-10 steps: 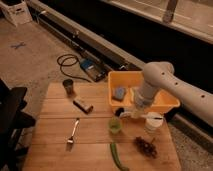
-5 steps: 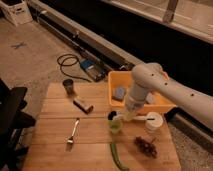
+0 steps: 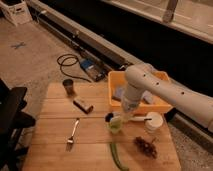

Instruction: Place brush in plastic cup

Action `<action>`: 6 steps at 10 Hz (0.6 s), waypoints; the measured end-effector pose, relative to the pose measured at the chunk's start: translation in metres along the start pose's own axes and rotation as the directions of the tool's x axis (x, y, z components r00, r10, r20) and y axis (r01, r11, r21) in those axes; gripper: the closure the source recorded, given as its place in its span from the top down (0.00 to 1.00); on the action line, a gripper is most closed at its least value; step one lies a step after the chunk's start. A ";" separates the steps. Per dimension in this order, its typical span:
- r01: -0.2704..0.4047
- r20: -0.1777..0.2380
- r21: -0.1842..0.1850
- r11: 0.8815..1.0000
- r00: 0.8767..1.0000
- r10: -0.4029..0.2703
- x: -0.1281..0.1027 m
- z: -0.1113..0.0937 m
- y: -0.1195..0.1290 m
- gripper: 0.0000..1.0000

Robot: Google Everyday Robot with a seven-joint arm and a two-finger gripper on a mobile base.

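The plastic cup (image 3: 115, 125) is small, translucent light green, and stands upright in the middle of the wooden table (image 3: 55, 155). The brush shows as a dark tuft (image 3: 108, 117) at the cup's upper left rim. A thin pale handle runs right toward the white cup (image 3: 153, 121). My gripper (image 3: 123, 114) hangs at the end of the white arm, low over the green cup's right rim and the brush handle. The arm hides where the gripper meets the brush.
A yellow bin (image 3: 155, 105) stands at the table's back right, behind the arm. A dark metal cup (image 3: 69, 87) and a brown block (image 3: 83, 105) are at the back left. A fork (image 3: 72, 134), a green vegetable (image 3: 117, 156) and dark grapes (image 3: 145, 145) lie in front.
The arm has shifted a little left, taking the gripper closer to the green cup. The objects on the table have stayed in place.
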 end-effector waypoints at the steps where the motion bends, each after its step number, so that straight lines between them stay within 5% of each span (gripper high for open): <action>1: -0.007 -0.002 -0.005 1.000 1.000 0.007 0.002 0.002 -0.001 0.25; 6: -0.028 -0.016 -0.032 0.999 1.000 0.027 0.004 0.016 -0.008 0.75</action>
